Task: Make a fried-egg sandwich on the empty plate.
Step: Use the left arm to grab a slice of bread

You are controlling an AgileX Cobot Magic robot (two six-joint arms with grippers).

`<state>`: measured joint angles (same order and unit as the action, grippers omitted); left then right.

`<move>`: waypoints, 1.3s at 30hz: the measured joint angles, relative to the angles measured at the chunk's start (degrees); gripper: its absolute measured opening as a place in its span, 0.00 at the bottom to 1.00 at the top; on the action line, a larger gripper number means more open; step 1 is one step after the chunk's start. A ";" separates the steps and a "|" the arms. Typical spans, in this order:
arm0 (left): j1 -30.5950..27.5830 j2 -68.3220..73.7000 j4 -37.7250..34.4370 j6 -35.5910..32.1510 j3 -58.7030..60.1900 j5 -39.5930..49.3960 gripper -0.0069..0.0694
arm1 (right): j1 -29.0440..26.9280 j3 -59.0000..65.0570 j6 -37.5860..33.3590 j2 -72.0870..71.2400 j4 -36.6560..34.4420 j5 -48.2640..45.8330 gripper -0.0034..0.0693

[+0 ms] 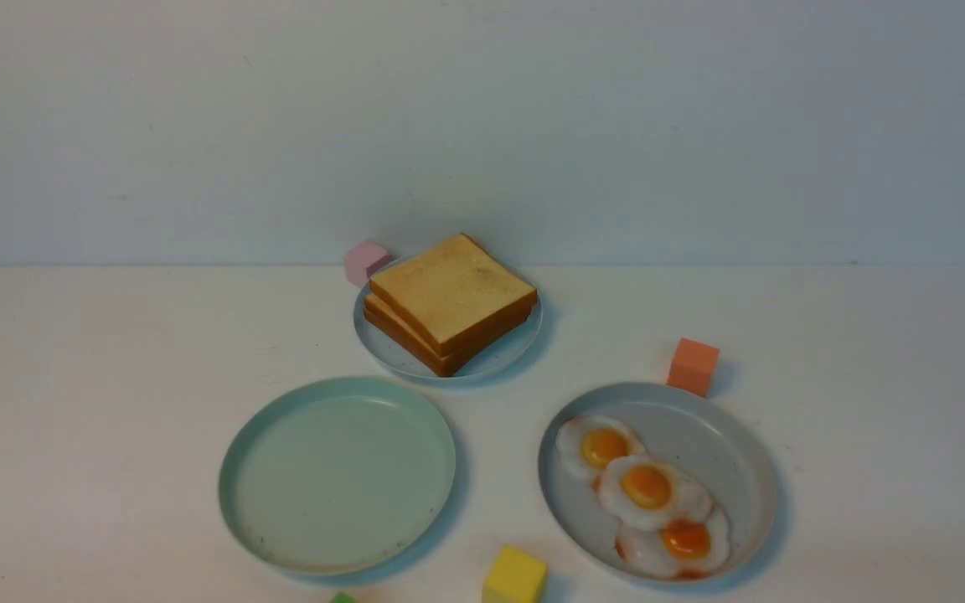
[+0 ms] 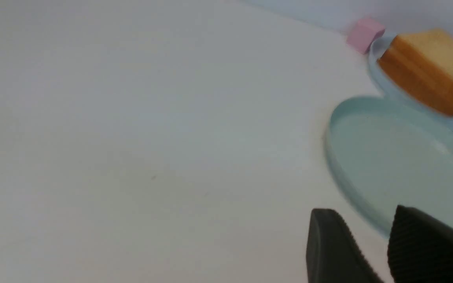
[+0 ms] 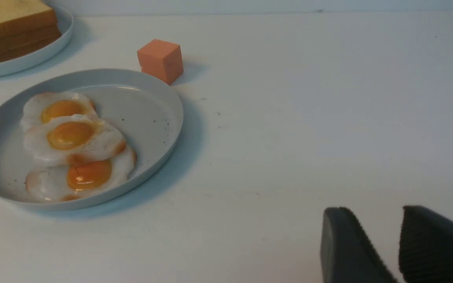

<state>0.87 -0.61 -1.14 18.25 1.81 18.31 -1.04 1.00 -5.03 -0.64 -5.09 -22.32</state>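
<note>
The empty mint-green plate (image 1: 337,474) lies at front left; it also shows in the left wrist view (image 2: 399,165). Two stacked toast slices (image 1: 451,301) sit on a small light-blue plate (image 1: 495,358) behind it. Three fried eggs (image 1: 646,494) lie on a grey-blue speckled plate (image 1: 725,452) at front right. No assembled sandwich is in view. Neither gripper shows in the front view. My left gripper (image 2: 362,214) is open and empty, off the mint plate's edge. My right gripper (image 3: 372,212) is open and empty over bare table, away from the egg plate (image 3: 151,114).
A pink cube (image 1: 365,261) stands behind the toast plate. An orange cube (image 1: 693,366) stands just behind the egg plate. A yellow cube (image 1: 515,576) and a green piece (image 1: 343,598) sit at the front edge. The white table (image 1: 885,419) meets a pale wall behind.
</note>
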 joint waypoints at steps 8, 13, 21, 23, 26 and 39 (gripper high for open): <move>0.00 0.00 -25.45 13.55 0.00 -18.69 0.40 | 0.00 0.00 0.18 0.00 0.00 0.00 0.38; 0.68 0.15 -28.27 14.54 -1.61 -18.72 0.39 | 0.00 0.00 0.18 0.00 0.00 0.00 0.38; 6.33 17.13 -14.66 -2.31 -19.97 4.45 0.23 | 0.00 0.00 0.19 0.00 0.00 0.00 0.38; 9.35 25.66 -13.14 -7.81 -27.24 12.27 0.18 | 0.00 0.00 0.19 0.00 0.00 0.00 0.38; 14.41 34.69 -12.53 -11.57 -35.37 20.48 0.13 | 0.00 0.00 0.19 0.00 0.00 0.00 0.38; 27.03 66.02 -6.65 -13.34 -59.92 28.75 0.11 | 0.00 0.54 13.24 0.00 -28.06 15.39 0.38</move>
<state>27.89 65.42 -7.78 4.91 -58.11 47.06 -1.04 1.54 8.21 -0.64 -33.14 -6.93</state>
